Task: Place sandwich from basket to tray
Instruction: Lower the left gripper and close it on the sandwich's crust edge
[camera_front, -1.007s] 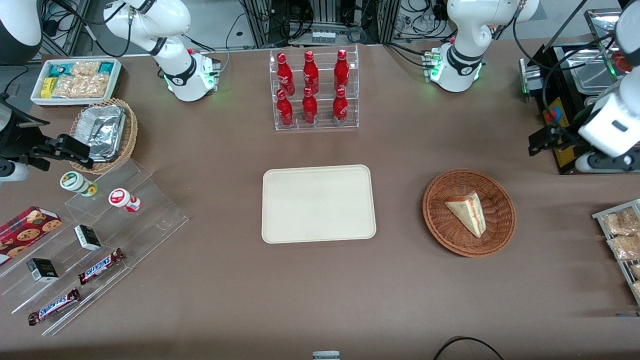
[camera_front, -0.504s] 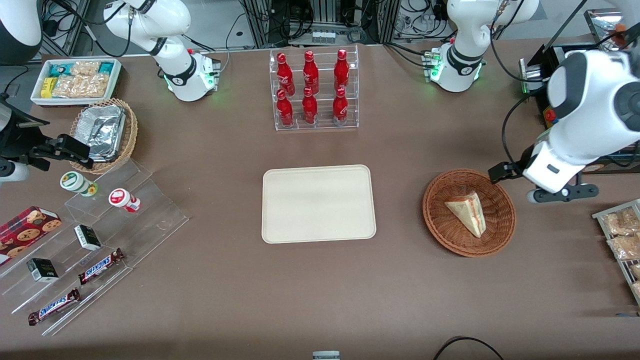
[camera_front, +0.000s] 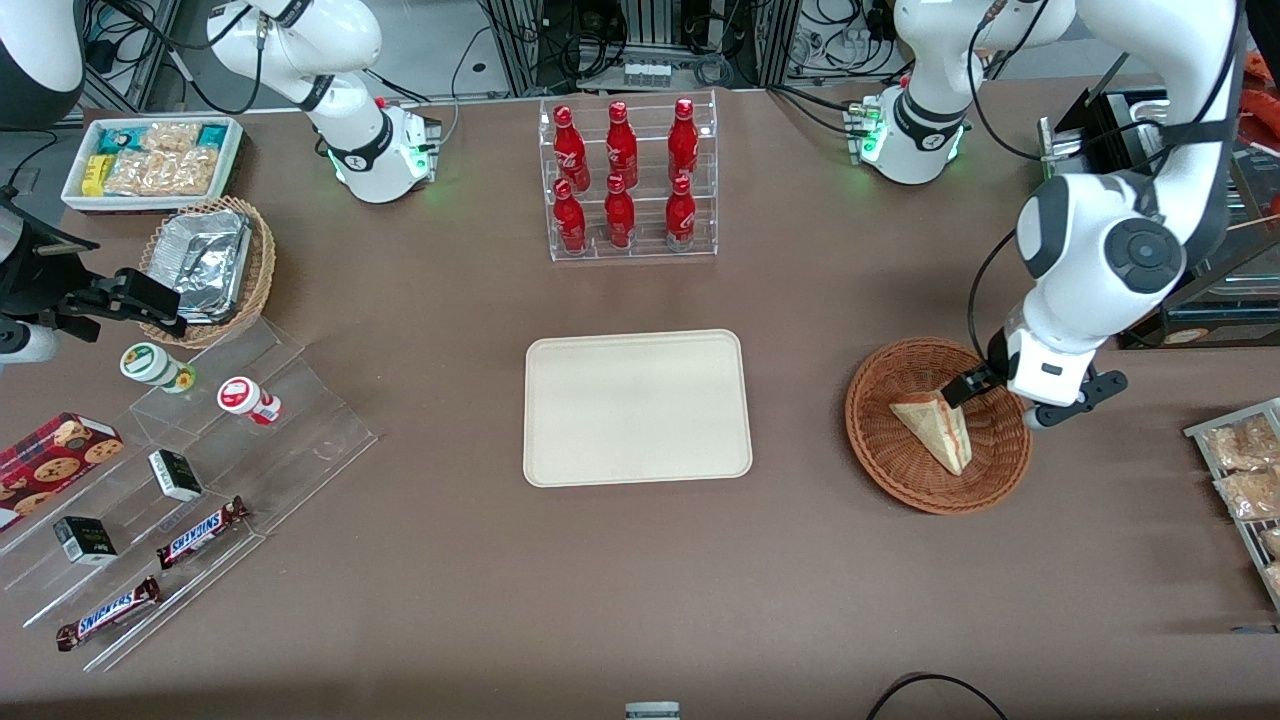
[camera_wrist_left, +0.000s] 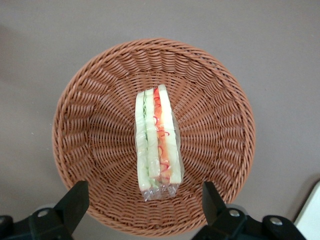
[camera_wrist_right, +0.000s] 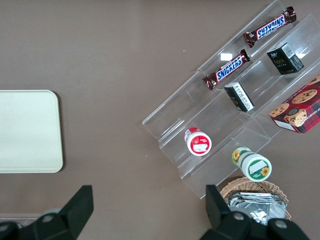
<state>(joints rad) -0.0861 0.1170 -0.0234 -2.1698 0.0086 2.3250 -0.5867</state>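
The sandwich (camera_front: 935, 428), a wrapped white wedge with red and green filling along its edge (camera_wrist_left: 156, 145), lies in the round reddish-brown wicker basket (camera_front: 880, 460) toward the working arm's end of the table. My left gripper (camera_front: 1020, 395) hangs above the basket's middle. It is open (camera_wrist_left: 144, 205), and its two black fingers (camera_wrist_left: 75, 200) stand wide apart, clear of the sandwich and the basket (camera_wrist_left: 100, 90), with nothing between them. The cream tray (camera_front: 636, 407) lies flat and bare at the table's middle, beside the basket; it also shows in the right wrist view (camera_wrist_right: 27, 130).
A clear rack of red bottles (camera_front: 627, 180) stands farther from the front camera than the tray. A wire rack of snack packs (camera_front: 1245, 470) sits at the working arm's end. Clear stepped shelves with candy bars (camera_front: 200, 450) and a tan basket with foil containers (camera_front: 205, 265) sit toward the parked arm's end.
My left arm has swung in from the table's end toward the basket and come down above its middle. The sandwich, basket and tray have not moved.
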